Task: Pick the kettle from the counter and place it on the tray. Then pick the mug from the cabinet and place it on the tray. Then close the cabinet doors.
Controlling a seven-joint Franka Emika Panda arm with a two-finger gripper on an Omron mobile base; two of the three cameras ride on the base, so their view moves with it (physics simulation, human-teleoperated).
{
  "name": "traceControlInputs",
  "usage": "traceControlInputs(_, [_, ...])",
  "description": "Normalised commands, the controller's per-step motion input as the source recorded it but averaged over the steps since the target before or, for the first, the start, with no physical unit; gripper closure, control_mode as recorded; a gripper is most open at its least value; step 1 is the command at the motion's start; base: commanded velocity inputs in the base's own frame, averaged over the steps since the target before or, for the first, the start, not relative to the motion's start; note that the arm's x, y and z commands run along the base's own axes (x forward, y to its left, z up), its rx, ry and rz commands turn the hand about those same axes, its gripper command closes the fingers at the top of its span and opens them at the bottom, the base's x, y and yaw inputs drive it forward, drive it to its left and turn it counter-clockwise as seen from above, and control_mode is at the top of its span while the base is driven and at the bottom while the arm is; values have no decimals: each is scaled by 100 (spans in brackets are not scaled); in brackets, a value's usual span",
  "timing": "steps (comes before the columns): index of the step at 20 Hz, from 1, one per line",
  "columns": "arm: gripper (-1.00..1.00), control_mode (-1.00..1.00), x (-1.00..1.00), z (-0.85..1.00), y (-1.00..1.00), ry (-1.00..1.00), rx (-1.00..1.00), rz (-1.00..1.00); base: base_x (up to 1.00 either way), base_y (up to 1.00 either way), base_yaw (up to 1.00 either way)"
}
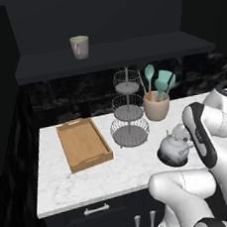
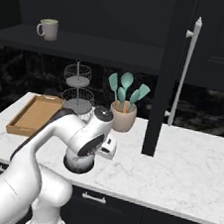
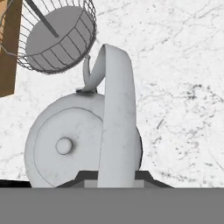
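the arm bends forward from its base and folds down over the front of the worktop [image 1: 68, 183], its wrist tipped so the hand looks straight down. the pincer [image 3: 114, 177] is clenched on the arched top handle of the kettle [image 1: 171, 151]; in the hand view the handle's pale band rises from between the two dark tips toward twelve o'clock, with the round lid and its knob at about nine o'clock of the tips. the kettle sits near the worktop's front edge, with the wire tiered stand [image 1: 127, 111] at ten o'clock of it in the left base view. the tray [image 1: 84, 143] lies further off at nine o'clock, beyond the stand. the mug [image 1: 80, 47] stands on the cabinet [image 1: 114, 58] shelf above.
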Motion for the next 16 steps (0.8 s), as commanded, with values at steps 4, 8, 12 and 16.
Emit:
traceControlInputs(4, [100, -100, -33, 40, 70, 0, 4, 0, 0, 0, 0])
traceControlInputs(8, [100, -100, -7, 29, 69, 0, 0, 0, 0, 0, 0])
traceControlInputs(12, [100, -100, -3, 25, 72, 0, 0, 0, 0, 0, 0])
traceControlInputs(16, [100, -100, 0, 13, 72, -2, 0, 0, 0, 0, 0])
